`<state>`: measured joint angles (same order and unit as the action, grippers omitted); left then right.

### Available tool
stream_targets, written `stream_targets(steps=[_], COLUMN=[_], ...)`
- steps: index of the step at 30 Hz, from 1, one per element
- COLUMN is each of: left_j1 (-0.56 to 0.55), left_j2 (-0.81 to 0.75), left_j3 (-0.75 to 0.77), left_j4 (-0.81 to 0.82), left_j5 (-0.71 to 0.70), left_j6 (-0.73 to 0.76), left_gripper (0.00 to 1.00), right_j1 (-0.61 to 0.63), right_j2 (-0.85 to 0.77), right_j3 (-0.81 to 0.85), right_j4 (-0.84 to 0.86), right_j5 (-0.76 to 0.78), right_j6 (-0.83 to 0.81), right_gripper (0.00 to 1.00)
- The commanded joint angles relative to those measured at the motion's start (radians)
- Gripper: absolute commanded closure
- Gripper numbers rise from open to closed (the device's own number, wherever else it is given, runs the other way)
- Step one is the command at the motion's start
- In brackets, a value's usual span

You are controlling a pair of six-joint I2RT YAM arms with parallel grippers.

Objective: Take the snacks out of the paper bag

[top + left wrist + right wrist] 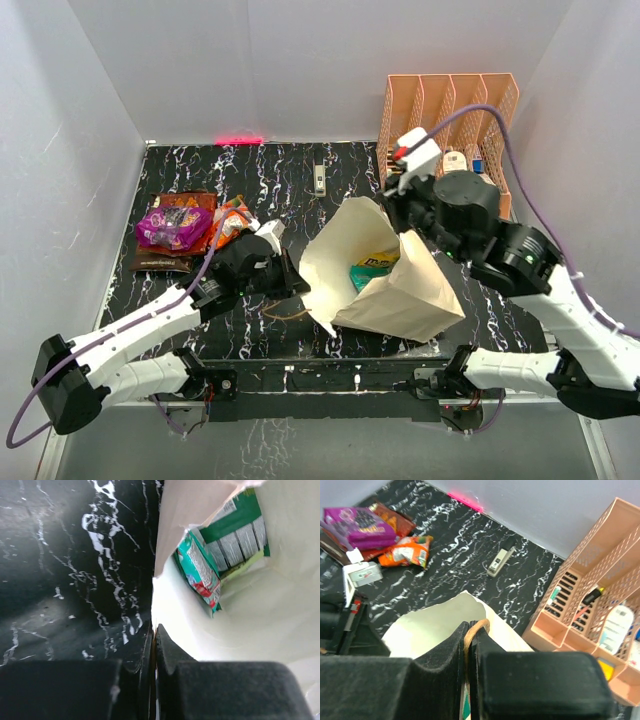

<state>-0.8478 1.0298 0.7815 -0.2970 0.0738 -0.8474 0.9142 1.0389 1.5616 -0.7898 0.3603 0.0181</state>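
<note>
Clamping closed on the rim of the large tan kraft paper bag (420,292), left claw (154,631) and right claw (469,626) are holding it.

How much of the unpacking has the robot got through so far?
Partly done. Purple, orange and brown snacks lie piled left of the paper bag. The left gripper pinches its rim, the right gripper its cord handle. Green packets are inside, not yet out.
</note>
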Motion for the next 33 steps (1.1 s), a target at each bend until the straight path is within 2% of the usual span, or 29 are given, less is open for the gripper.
stream_targets(steps=[1,5,9,11,13,18,20,22,27,30,33], left_j1=[-0.014,-0.092,-0.226,-0.271,-0.302,-0.316,-0.316,-0.318,-0.323,-0.327,-0.329], left_j2=[-0.003,0.038,0.107,0.130,0.127,0.078,0.042,-0.003,-0.159,-0.270,-0.348], left_j3=[-0.070,-0.082,-0.041,-0.033,-0.048,-0.141,-0.184,-0.224,-0.240,-0.193,-0.166], left_j4=[0.235,0.352,0.406,0.413,0.416,0.422,0.413,0.396,0.235,0.122,0.139], left_j5=[0.105,0.082,-0.013,-0.063,-0.099,-0.150,-0.172,-0.193,-0.243,-0.266,-0.239], left_j6=[-0.112,-0.172,-0.179,-0.181,-0.186,-0.206,-0.220,-0.226,-0.192,-0.138,-0.057], left_gripper=[1.00,1.00,1.00,1.00,1.00,1.00,0.90,0.82,0.56,0.39,0.29], right_j1=[0.000,-0.014,-0.025,-0.024,-0.024,-0.024,-0.024,-0.024,-0.024,-0.024,-0.025], right_j2=[0.087,0.153,0.126,0.088,0.012,-0.286,-0.394,-0.481,-0.531,-0.470,-0.394], right_j3=[0.129,0.208,0.214,0.184,0.055,-0.502,-0.661,-0.746,-0.695,-0.640,-0.598], right_j4=[0.097,0.073,0.000,-0.047,-0.047,0.183,0.282,0.327,0.306,0.328,0.295], right_j5=[0.011,0.047,-0.059,-0.105,-0.209,-0.561,-0.642,-0.648,-0.529,-0.600,-0.649], right_j6=[-0.242,-0.394,-0.487,-0.392,-0.233,0.280,0.466,0.548,0.556,0.504,0.431], right_gripper=[0.93,0.93,0.93,0.93,0.93,0.93,0.93,0.93,0.93,0.93,0.92])
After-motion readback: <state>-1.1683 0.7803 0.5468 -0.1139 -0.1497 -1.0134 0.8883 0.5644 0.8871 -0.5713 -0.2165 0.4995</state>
